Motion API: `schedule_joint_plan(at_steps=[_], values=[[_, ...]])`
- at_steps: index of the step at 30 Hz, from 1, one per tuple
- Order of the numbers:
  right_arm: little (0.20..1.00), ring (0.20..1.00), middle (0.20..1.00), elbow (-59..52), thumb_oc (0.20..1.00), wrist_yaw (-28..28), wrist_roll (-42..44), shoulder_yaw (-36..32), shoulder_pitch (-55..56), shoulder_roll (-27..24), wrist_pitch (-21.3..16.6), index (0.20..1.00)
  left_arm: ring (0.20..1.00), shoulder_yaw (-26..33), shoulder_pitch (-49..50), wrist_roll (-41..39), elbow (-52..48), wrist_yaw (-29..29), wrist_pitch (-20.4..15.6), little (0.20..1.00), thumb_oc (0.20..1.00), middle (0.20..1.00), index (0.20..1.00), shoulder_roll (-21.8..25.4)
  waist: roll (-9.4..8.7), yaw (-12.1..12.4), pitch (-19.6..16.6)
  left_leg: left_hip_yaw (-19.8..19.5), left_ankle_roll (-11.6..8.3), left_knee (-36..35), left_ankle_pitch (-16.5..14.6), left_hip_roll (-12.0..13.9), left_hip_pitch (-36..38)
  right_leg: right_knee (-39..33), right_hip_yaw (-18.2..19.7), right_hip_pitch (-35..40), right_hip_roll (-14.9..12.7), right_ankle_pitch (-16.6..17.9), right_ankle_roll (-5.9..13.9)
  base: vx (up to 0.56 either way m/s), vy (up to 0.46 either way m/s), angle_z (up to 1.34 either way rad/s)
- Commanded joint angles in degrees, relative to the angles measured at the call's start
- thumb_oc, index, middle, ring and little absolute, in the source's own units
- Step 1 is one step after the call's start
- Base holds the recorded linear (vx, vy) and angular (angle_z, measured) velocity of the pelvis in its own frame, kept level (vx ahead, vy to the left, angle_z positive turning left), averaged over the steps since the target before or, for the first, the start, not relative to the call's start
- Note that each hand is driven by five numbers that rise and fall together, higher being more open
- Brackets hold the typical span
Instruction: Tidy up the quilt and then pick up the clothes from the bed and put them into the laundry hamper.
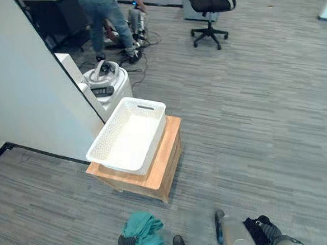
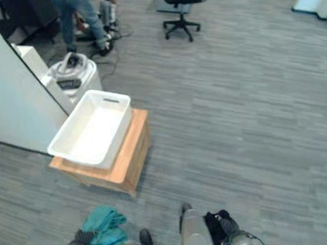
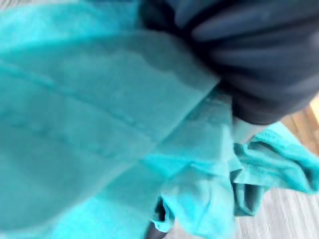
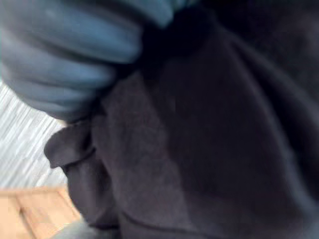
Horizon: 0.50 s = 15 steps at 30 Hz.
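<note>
1. Open office floor of grey striped carpet (image 1: 275, 120); a pale partition wall (image 1: 26, 87) stands along the robot's left.
2. White laundry hamper (image 1: 129, 137), apparently empty, sits on a low wooden stand (image 1: 165, 164) ahead and slightly to the left.
3. Left hand (image 3: 254, 55) carries a teal garment (image 1: 143, 231), bunched low at the head view's bottom edge. Cloth hides the fingers in the wrist view, but they are closed on it.
4. Right hand (image 4: 65, 55) carries a dark garment (image 2: 218, 222), also low and close to the body. Fingers likewise buried in fabric, but closed on it.
5. Step in hand, as judged: carrying clothes to the hamper. Neither garment is over it yet.
6. Next move calls for closing on the stand, raising both loads over the hamper rim, then releasing.
7. Surroundings: white appliance (image 1: 106, 84) behind the hamper, a person (image 1: 108, 20) standing beyond it, black office chair (image 1: 209, 10) further off. Nothing lies between robot and stand.
</note>
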Motion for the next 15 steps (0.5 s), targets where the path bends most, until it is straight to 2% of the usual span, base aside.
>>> schedule_joint_plan(at_steps=[1,2,3,4,5,6,7,8,9,10,11,12,13,14,15], values=[[0.200,0.200,0.200,-1.92,0.200,-0.70,0.17,-3.55,-3.47,-1.49,-0.76,0.200,0.200,-2.01,1.07,1.32,-2.05,1.67,-1.70,0.200,0.200,0.200,0.200,2.76,-4.12,0.50,0.83,3.00,-5.24,-2.29,-3.43,2.23,3.08,1.43,-1.69,2.19,-2.55,6.18,0.75,0.39,-0.491,1.94],[0.200,0.200,0.200,-3.60,0.200,0.11,1.11,-2.45,-4.02,-1.44,-0.76,0.200,0.200,-1.30,2.11,0.01,-2.16,1.61,-1.26,0.200,0.200,0.200,0.200,2.57,-4.86,0.28,1.34,2.75,-6.13,6.46,-4.09,4.03,1.19,4.03,-2.74,2.94,-0.84,5.90,-0.25,0.24,-0.458,1.19],[0.200,0.200,0.200,-5.15,0.200,-0.19,1.69,-2.51,-3.94,-2.01,-1.53,0.200,0.200,-0.94,1.88,-1.53,-2.64,1.78,-1.72,0.200,0.200,0.200,0.200,2.44,-5.34,1.01,2.84,1.83,-7.10,16.16,-1.84,5.53,-4.04,4.36,-4.70,4.71,-1.38,4.98,-2.26,0.23,-0.593,0.98],[0.200,0.200,0.200,-5.91,0.200,-0.84,2.36,-2.95,-4.08,-2.42,-1.56,0.200,0.200,-1.15,1.53,-2.05,-3.04,1.99,-1.68,0.200,0.200,0.200,0.200,2.33,-6.21,1.28,3.94,1.19,-7.24,24.52,-0.19,5.93,-9.06,4.14,-6.48,5.22,-2.11,4.97,-3.34,0.02,-0.415,0.91],[0.200,0.200,0.200,-6.90,0.200,-1.48,2.71,-3.40,-4.22,-2.95,-1.57,0.200,0.200,-1.47,1.20,-2.26,-3.54,2.12,-1.52,0.200,0.200,0.200,0.200,2.17,-6.97,1.76,5.43,1.45,-6.94,29.97,0.92,6.34,-12.75,3.49,-8.50,7.38,-2.69,3.74,-4.56,0.05,-0.349,0.81],[0.200,0.200,0.200,-6.77,0.200,-1.96,2.77,-3.74,-4.48,-3.35,-1.47,0.200,0.200,-1.66,1.08,-2.23,-3.73,2.38,-1.44,0.200,0.200,0.200,0.200,1.98,-7.59,1.89,5.67,3.57,-6.66,32.04,1.01,6.57,-15.16,2.48,-9.93,8.72,-3.35,3.27,-5.02,0.12,-0.249,1.04],[0.200,0.200,0.200,-6.13,0.200,-2.13,2.77,-3.91,-5.15,-3.48,-1.22,0.200,0.200,-1.97,1.03,-2.06,-3.90,2.46,-1.49,0.200,0.200,0.200,0.200,1.74,-7.39,2.11,5.54,5.51,-6.33,31.62,0.26,6.40,-16.81,1.83,-10.87,9.82,-3.40,2.63,-5.21,0.21,-0.154,1.35],[0.200,0.200,0.200,-5.41,0.200,-2.27,2.65,-3.84,-5.79,-3.62,-1.03,0.200,0.200,-2.22,1.21,-1.91,-4.13,2.37,-1.49,0.200,0.200,0.200,0.200,1.45,-6.90,2.35,5.25,7.58,-5.68,29.16,-0.91,5.11,-18.45,1.35,-11.95,11.16,-3.18,1.58,-5.30,0.16,-0.060,1.04],[0.200,0.200,0.200,-5.41,0.200,-2.27,2.65,-3.84,-5.79,-3.62,-1.03,0.200,0.200,-2.22,1.21,-1.91,-4.13,2.37,-1.49,0.200,0.200,0.200,0.200,1.45,-6.90,2.35,5.25,7.58,-5.68,29.16,-0.91,5.10,-18.45,1.35,-11.96,11.16,-3.18,1.58,-5.30,0.35,-0.015,0.77],[0.200,0.200,0.200,-4.79,0.200,-2.11,2.51,-3.96,-6.24,-3.81,-1.03,0.200,0.200,-2.02,2.18,-2.05,-4.24,1.94,-1.44,0.200,0.200,0.200,0.200,1.15,-5.94,2.65,3.89,12.77,-5.86,22.86,-1.59,4.23,-19.10,1.11,-13.45,13.16,-2.69,-0.70,-5.08,0.36,0.051,0.51],[0.200,0.200,0.200,-4.83,0.200,-2.20,2.23,-4.34,-6.15,-3.80,-1.32,0.200,0.200,-1.46,2.66,-2.17,-4.09,1.83,-1.35,0.200,0.200,0.200,0.200,1.35,-4.64,1.97,3.20,18.29,-6.46,16.95,-0.33,5.66,-16.95,1.57,-15.30,13.39,-2.07,-1.51,-4.44,0.46,0.109,0.57],[0.200,0.200,0.200,-4.93,0.200,-2.10,2.13,-4.72,-5.96,-3.88,-1.29,0.200,0.200,-1.03,3.33,-2.12,-4.13,1.37,-1.23,0.200,0.200,0.200,0.200,1.36,-4.15,1.45,2.82,21.75,-6.03,13.09,0.43,5.65,-13.92,2.87,-16.13,13.46,-1.74,-2.33,-4.11,0.34,0.188,0.52],[0.200,0.200,0.200,-5.47,0.200,-2.02,1.64,-4.56,-6.02,-3.77,-1.13,0.200,0.200,-0.71,4.03,-1.50,-3.93,0.88,-0.99,0.200,0.200,0.200,0.200,1.65,-3.36,1.31,2.05,21.78,-4.88,8.50,-0.03,3.78,-10.25,5.12,-17.08,13.67,-1.44,-3.23,-3.47,0.34,0.192,0.42],[0.200,0.200,0.200,-5.68,0.200,-1.96,1.10,-4.51,-5.58,-3.45,-1.31,0.200,0.200,-0.63,4.44,-1.01,-3.66,0.84,-0.90,0.200,0.200,0.200,0.200,1.82,-3.24,1.26,1.53,20.05,-3.92,6.23,-0.25,2.04,-7.99,8.88,-18.29,13.38,-1.76,-2.89,-2.70,0.32,0.184,0.42],[0.200,0.200,0.200,-5.57,0.200,-1.85,1.02,-4.95,-5.19,-2.98,-1.41,0.200,0.200,-0.79,4.39,-0.50,-2.94,0.42,-0.70,0.200,0.200,0.200,0.200,1.87,-3.12,0.33,1.34,20.07,-2.80,4.27,-0.90,1.10,-5.70,15.96,-20.32,11.88,-2.90,-1.23,-0.46,0.25,0.135,0.37]])
